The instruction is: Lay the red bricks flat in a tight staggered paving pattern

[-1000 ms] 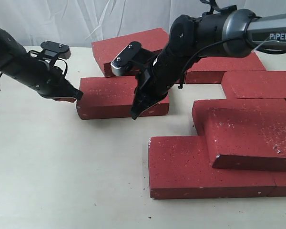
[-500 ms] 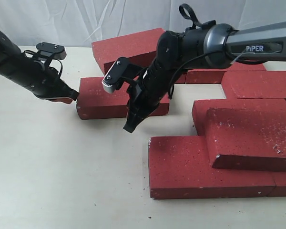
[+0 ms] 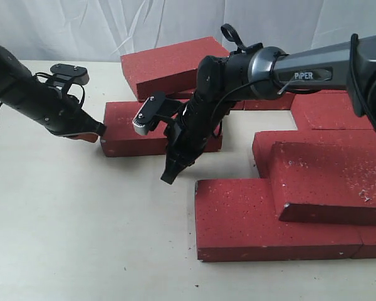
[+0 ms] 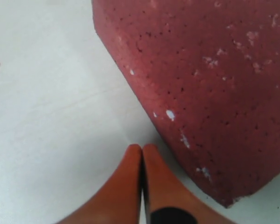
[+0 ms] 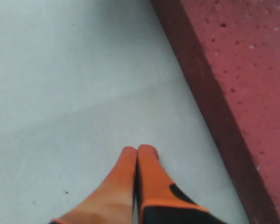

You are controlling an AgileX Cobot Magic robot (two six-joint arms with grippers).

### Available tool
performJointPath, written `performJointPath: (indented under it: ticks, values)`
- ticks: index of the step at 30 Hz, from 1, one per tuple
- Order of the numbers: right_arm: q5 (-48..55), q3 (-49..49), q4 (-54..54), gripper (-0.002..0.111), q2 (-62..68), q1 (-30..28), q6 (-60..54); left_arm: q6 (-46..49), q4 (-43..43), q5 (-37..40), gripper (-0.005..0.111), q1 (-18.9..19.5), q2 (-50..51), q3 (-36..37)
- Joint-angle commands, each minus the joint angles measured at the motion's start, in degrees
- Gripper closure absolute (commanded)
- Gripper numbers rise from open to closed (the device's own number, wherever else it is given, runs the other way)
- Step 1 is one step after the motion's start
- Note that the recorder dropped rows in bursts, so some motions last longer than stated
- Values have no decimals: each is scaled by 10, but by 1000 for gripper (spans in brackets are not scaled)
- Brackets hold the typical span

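Several red bricks lie on the pale table. One flat brick (image 3: 128,128) sits left of centre, and my left gripper (image 3: 101,130) is shut with its tips at that brick's left end. In the left wrist view the brick's corner (image 4: 210,84) is just beside the shut fingertips (image 4: 142,148). My right gripper (image 3: 168,178) is shut and points down at the table, in front of that brick and left of the front brick (image 3: 244,219). In the right wrist view the gripper (image 5: 137,149) holds nothing, and a brick's edge (image 5: 242,70) runs alongside it.
A tilted brick (image 3: 172,63) leans at the back. On the right, more bricks (image 3: 341,110) lie flat. One brick (image 3: 332,182) rests slanted on top of the others. The bare table (image 3: 81,219) spreads out at the front left.
The right gripper has dropped from the middle brick's front edge down and left to the table. The left gripper has barely shifted. The bricks have not moved.
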Motion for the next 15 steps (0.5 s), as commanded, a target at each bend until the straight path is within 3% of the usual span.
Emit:
performJointPath:
  ticks: [1,15]
  values:
    - [7,-6,-15,108,-1,-2,-4,-3,-10,-6,107,2,0,1]
    - [-71,-6,-13,108,0,-7,2,31,-89,-28,107,-2,5,1]
